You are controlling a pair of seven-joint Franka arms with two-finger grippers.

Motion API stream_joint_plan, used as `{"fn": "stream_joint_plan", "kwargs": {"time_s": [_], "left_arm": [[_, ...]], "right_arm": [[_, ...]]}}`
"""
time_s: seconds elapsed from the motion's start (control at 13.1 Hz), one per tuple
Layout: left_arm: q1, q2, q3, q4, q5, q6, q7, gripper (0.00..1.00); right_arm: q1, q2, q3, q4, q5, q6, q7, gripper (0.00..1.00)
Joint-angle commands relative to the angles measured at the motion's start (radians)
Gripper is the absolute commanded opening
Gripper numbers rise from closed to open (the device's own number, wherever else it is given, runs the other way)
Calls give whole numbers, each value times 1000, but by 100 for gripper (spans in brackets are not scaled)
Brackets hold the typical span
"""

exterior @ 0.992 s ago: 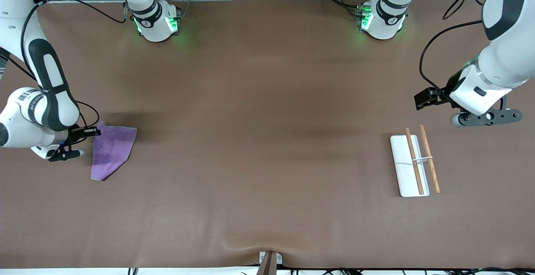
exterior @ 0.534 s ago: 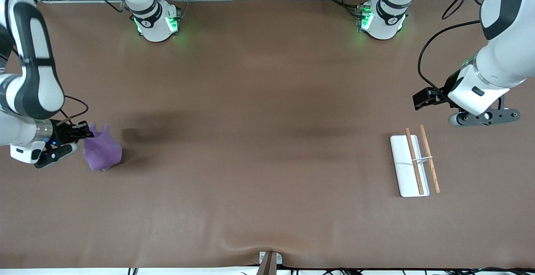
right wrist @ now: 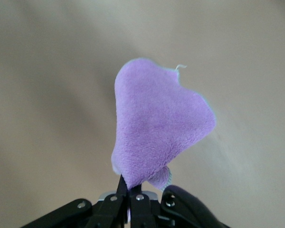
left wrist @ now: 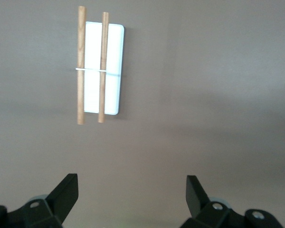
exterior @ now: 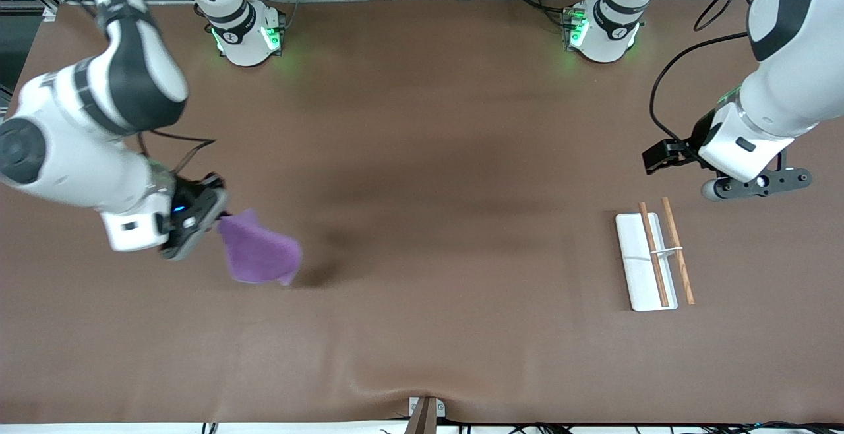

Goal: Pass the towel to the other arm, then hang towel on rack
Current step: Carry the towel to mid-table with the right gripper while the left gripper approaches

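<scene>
Right pincer (exterior: 210, 213): pressed shut on one corner of the towel (exterior: 258, 249), which hangs below it over the counter (exterior: 422, 157).

Left pincer (exterior: 692, 177): spread, empty, waiting near the rack (exterior: 649, 261).

Risk: thin corner pinch; towel may slip or bunch during handover.

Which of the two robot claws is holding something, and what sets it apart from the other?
The right claw, pinched shut on the purple towel hanging over the table. The left claw hangs open and empty near the rack.
</scene>
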Motion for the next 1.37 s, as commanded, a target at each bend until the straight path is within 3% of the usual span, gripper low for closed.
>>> {"fn": "stream_joint_plan", "kwargs": {"time_s": [0.0, 0.15, 0.53, 0.84, 1.07, 1.3], "left_arm": [[-2, 25, -1, 26, -61, 26, -59, 100], [-4, 32, -1, 26, -111, 61, -110, 100], [-51, 97, -1, 26, -225, 179, -302, 100], [-119, 179, -3, 28, -250, 210, -434, 100], [-145, 210, -1, 25, -363, 275, -464, 100], [-163, 224, -1, 20, -365, 276, -541, 100]], "right_arm": [[108, 15, 31, 46, -63, 6, -44, 0], [226, 11, 34, 64, -142, -5, -46, 0], [365, 7, 43, 73, -149, -4, -222, 0], [591, 23, 51, 134, -167, 16, -223, 0], [635, 46, 51, 139, -158, 78, -219, 0], [670, 72, 51, 139, -164, 145, -166, 0]]}}
